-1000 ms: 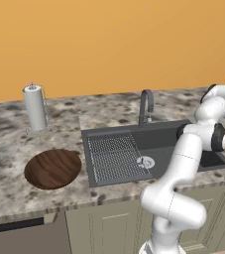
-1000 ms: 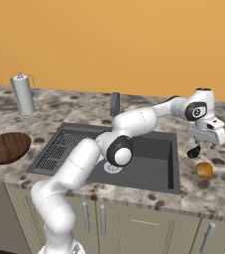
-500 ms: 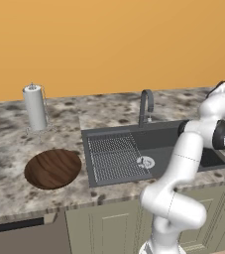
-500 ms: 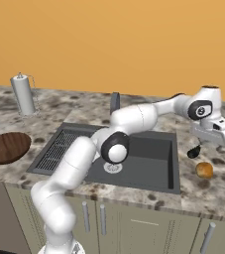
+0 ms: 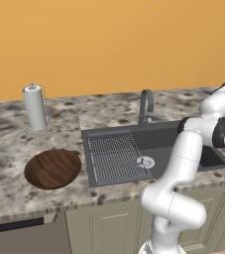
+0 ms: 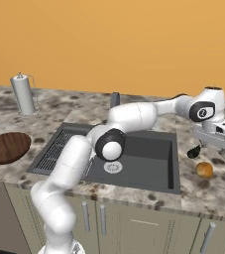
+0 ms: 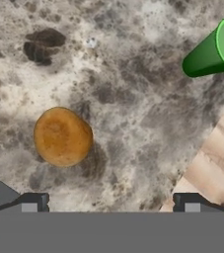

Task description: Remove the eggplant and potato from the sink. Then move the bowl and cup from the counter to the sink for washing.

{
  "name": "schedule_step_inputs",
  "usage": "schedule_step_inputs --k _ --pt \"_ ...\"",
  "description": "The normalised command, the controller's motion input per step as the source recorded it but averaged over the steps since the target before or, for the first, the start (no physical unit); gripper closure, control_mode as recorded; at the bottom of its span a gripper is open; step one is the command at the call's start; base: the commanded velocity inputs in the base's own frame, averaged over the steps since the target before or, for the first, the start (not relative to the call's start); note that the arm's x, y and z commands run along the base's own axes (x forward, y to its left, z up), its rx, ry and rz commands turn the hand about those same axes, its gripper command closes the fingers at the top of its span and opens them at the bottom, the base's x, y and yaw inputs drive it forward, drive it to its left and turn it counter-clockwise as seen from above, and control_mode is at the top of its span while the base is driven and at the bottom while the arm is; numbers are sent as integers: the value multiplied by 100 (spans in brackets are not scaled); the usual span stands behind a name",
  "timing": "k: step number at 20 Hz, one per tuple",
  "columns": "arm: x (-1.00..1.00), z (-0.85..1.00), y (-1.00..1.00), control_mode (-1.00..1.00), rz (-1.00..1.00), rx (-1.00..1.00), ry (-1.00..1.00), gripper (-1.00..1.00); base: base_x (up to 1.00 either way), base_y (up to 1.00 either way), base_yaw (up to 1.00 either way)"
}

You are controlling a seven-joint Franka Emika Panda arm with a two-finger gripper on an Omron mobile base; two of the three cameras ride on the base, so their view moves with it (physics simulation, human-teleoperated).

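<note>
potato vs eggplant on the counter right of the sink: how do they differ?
Colour: the potato is orange-tan, the eggplant nearly black.
Shape: the potato is a rounded lump; the eggplant looks more elongated, with a thin stem tip.
Position: the potato lies nearer the counter's front edge; the eggplant sits behind it, just under the open gripper.
Shared: both are small, out of the sink.

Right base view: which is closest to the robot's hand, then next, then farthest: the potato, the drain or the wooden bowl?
From the gripper:
1. potato, on the counter just below it.
2. drain, in the sink's middle.
3. bowl, far left on the counter.
</note>
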Motion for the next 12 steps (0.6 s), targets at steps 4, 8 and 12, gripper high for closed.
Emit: schedule_step_inputs --k 4,8,12 --pt "-25 15 -1 -100 5 0 0 -100 0 0 0" --pt "-25 11 4 -100 8 0 0 -100 0 0 0" --pt "-27 6 7 -100 8 0 2 -100 0 0 0"
